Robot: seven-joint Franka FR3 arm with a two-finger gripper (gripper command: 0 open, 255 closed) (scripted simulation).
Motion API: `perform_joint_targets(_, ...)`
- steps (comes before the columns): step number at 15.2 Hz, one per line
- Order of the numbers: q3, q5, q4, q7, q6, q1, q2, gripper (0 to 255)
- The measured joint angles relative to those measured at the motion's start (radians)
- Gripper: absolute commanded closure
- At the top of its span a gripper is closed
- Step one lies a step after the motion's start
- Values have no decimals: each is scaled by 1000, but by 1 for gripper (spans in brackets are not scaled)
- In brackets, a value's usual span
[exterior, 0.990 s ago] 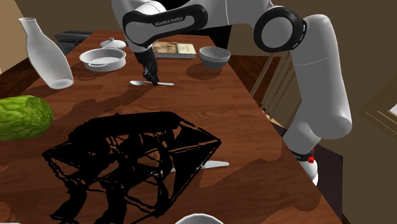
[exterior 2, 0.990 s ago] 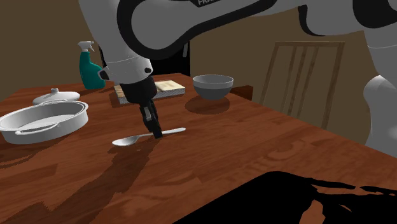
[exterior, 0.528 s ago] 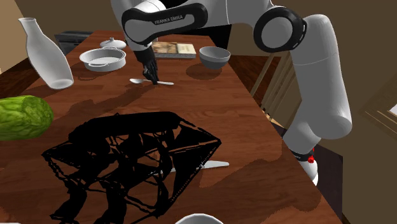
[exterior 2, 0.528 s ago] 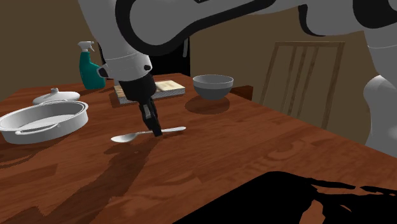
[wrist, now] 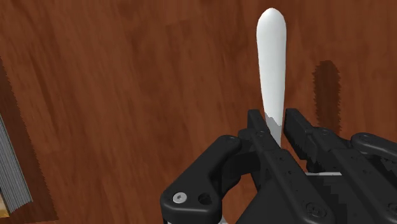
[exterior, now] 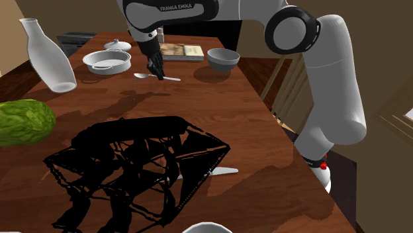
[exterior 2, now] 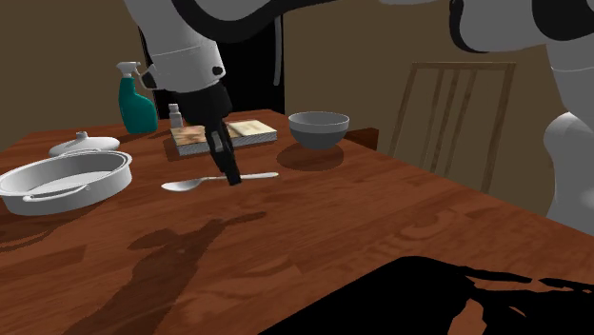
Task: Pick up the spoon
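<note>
1. Spoon (exterior 2: 186, 184): white and roughly level, it hangs clear of the wooden table (exterior 2: 409, 228). Its shadow falls apart from it on the tabletop. It sits between the white oval dish (exterior 2: 67, 177) and the grey bowl (exterior 2: 319, 129).
2. Gripper (wrist: 275, 121): the black fingers are closed on the spoon's thin handle. In the wrist view, one end projects beyond the fingertips.
3. Progress: judge the grasp and lift-off as done.
4. Remaining: check that the hold stays firm, as the narrow handle may pivot. A higher raise appears to be all that is left.
</note>
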Motion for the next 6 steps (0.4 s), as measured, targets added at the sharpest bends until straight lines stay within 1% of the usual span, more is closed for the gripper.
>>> perform_joint_targets(6,-2,-1,103,-15,-86,9,15,255)
